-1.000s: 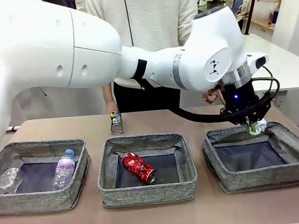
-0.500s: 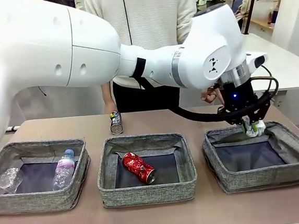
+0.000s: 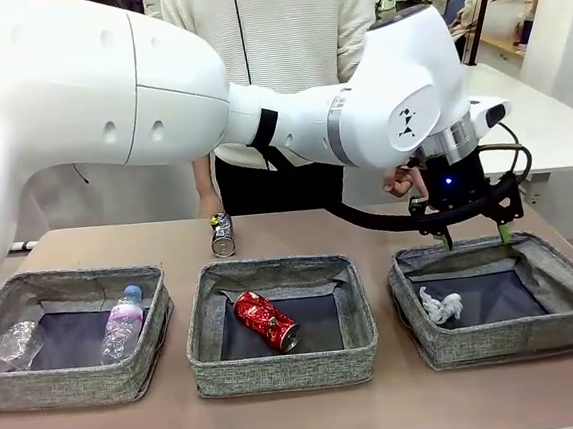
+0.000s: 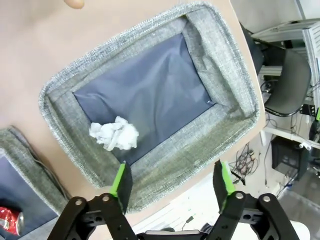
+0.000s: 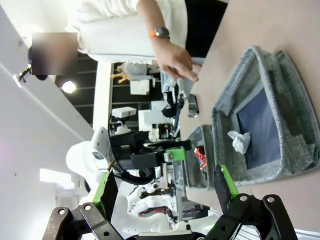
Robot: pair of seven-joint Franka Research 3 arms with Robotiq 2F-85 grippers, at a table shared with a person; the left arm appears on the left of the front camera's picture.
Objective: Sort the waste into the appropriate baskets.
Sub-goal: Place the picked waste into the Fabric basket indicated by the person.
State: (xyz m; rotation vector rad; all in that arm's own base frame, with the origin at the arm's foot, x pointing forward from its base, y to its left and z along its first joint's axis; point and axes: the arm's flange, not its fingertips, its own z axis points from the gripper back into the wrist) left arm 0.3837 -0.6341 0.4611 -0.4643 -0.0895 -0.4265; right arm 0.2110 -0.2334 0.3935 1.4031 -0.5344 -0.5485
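Waste, sorted and unsorted, itemised as it lies.

Item one: paper wad (image 3: 441, 305), small, white, crumpled. It lies on the dark lining of the right basket (image 3: 567, 325), toward that basket's 9 o'clock wall. Counted as done.

Item two: red can (image 3: 266, 321), dented, lying at a slant in the middle basket (image 3: 285, 368). Done.

Item three: blue-capped bottle (image 3: 122, 322), clear plastic, lying in the left basket (image 3: 70, 384). Done.

Item four: second clear bottle (image 3: 9, 346), crushed, against the 9 o'clock wall of the same basket; it looks to be inside, though it is partly cut off by the picture's edge. Probably done.

Item five: dark can (image 3: 222, 234), lying on the table (image 3: 385, 417) at 12 o'clock of the middle basket, outside every basket, just beside the person's hand (image 5: 175, 60). Left to do; my guess is it belongs with the red can.

My left claw (image 3: 474, 237) hangs above the far rim of the right basket, its green pads (image 4: 119, 174) spread wide with nothing between them; in its own camera the wad sits on the lining at 11 o'clock of the near pad, apart from it.

My right claw (image 5: 165, 187) is held off the table, fingers parted and empty.

Tally: four of five pieces placed, one outstanding.
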